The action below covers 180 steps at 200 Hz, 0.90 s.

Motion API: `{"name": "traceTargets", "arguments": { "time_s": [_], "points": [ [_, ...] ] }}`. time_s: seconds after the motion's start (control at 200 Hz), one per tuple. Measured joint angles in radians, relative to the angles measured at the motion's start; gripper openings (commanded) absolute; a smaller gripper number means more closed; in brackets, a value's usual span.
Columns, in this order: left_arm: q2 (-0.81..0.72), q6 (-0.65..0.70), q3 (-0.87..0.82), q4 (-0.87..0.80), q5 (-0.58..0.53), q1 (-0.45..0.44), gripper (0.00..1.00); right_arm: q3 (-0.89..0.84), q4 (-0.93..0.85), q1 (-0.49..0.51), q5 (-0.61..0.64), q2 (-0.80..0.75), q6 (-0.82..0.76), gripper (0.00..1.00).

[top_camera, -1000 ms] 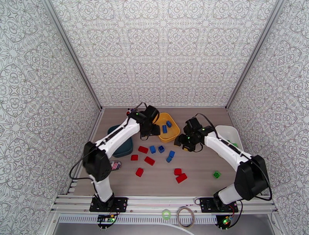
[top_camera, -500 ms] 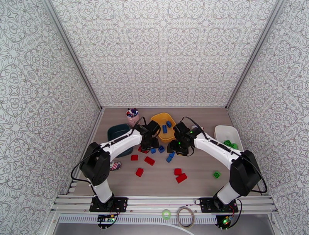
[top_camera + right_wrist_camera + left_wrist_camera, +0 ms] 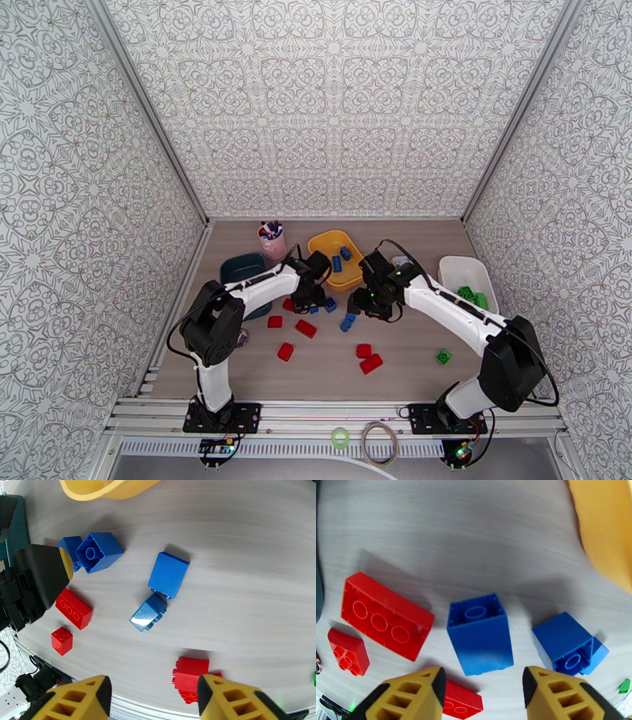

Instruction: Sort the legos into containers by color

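Observation:
My left gripper [image 3: 484, 681] is open and low over the table, with a blue lego [image 3: 480, 634] lying on its side just ahead of the gap between the fingers. A second blue lego [image 3: 567, 644] lies to its right and a red oblong lego [image 3: 385, 622] to its left. My right gripper [image 3: 154, 689] is open and holds nothing, hovering near two blue legos [image 3: 169, 574] that touch end to end. From above, the left gripper [image 3: 314, 304] and right gripper [image 3: 355, 306] face each other near the yellow container [image 3: 325, 238], which holds blue legos. The white container [image 3: 452, 268] holds green legos.
The dark teal container [image 3: 237, 268] sits under the left forearm. A pink cup of pens [image 3: 272, 241] stands at the back. Red legos [image 3: 306, 328] are scattered in front, with a red pair [image 3: 370, 364] and a green lego [image 3: 444, 356] nearer the right.
The left gripper came forward from the yellow container and dropped down over the blue legos, its jaws narrowing a little. The right gripper swung left toward the centre.

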Motion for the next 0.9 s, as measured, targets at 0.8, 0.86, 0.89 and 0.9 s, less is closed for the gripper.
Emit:
{"name": "traceTargets", "arguments": {
  "time_s": [0.8, 0.86, 0.89, 0.9],
  "points": [
    [0.078, 0.029, 0.051, 0.022, 0.028, 0.028, 0.35, 0.002, 0.000, 0.000, -0.001, 0.029, 0.000, 0.60],
    [0.076, 0.033, 0.051, 0.021, 0.028, 0.028, 0.34, 0.002, 0.000, 0.000, -0.001, 0.029, 0.000, 0.60],
    [0.075, 0.035, 0.051, 0.021, 0.028, 0.028, 0.34, 0.002, 0.000, 0.000, -0.001, 0.030, 0.000, 0.60],
    [0.075, 0.035, 0.051, 0.021, 0.028, 0.028, 0.34, 0.002, 0.000, 0.000, -0.001, 0.030, 0.000, 0.60]
  ]
}}
